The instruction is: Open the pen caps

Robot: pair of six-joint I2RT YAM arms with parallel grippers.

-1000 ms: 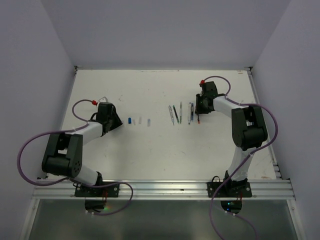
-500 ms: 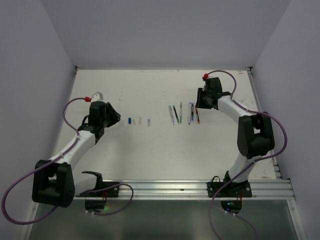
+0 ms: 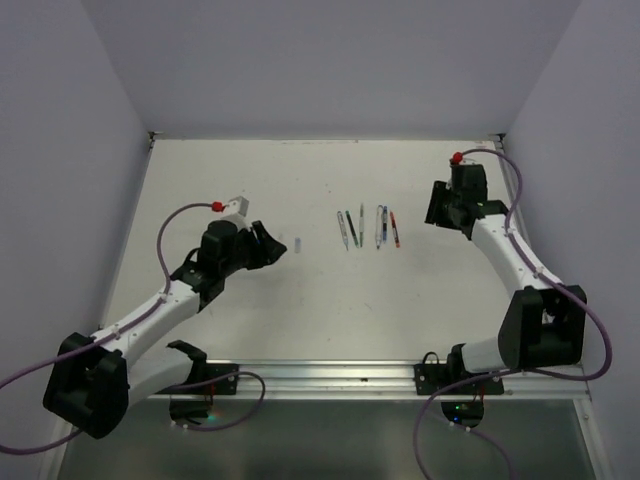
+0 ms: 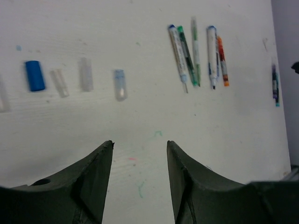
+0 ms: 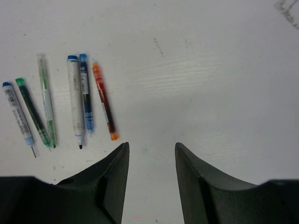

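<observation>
Left gripper [image 4: 140, 145] hangs well above the white table [image 3: 300, 320], fingers spread, nothing between them. Right gripper [image 5: 152, 146] is the same: jaws apart, empty, sitting right of the pen row and clear of it.

Caps lie on their sides in a loose row left of centre, none touching. From the left there is a short solid blue plastic cap [image 4: 35, 75], a thin clear plastic cap [image 4: 59, 82], a frosted clear cap [image 4: 85, 74] and a clear cap with a bluish end [image 4: 120, 85]. One more pale piece is cut off at the left edge of the left wrist view. From above, the left gripper hides most of that row.

Six slim stick pens lie side by side right of centre, lengthwise near-far. They are a white pen with a blue end [image 5: 18, 114], a green-black pen [image 5: 32, 112], a clear green pen [image 5: 46, 100], a thick white pen [image 5: 74, 100], a blue pen [image 5: 85, 93] touching it, and an orange-red pen [image 5: 103, 100]. Bare nibs point to the near side, except the orange-red pen's, which points to the far side, so all read as uncapped.

The layout looks sorted, probably so each arm drops its half on its own side: caps by the left arm, barrels by the right. I can't find a sixth cap. Task looks not yet done.
</observation>
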